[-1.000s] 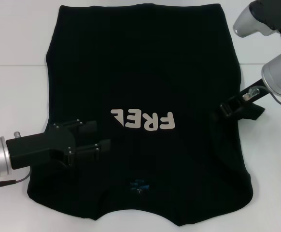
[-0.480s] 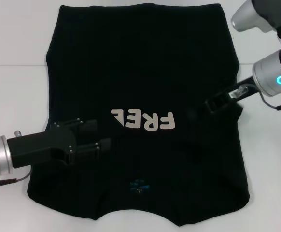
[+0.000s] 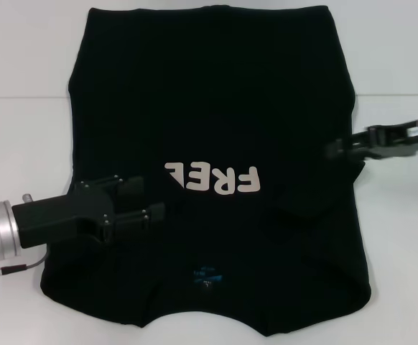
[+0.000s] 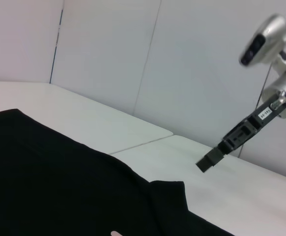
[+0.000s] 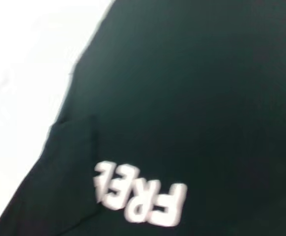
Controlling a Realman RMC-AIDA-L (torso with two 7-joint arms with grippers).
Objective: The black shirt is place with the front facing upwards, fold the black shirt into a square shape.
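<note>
The black shirt lies flat on the white counter. The left pincer rests open over its left side; the right pincer, open or closed unclear, hovers at its right edge.

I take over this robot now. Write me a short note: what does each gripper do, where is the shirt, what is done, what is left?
Left gripper: open, low over the black shirt beside the print, holding nothing.
Right gripper: at the shirt's right edge, raised above the table in the left wrist view; no cloth seen in it.
Shirt: flat, print up, both sleeves already folded inward.
Left: fold the body into a square.
</note>
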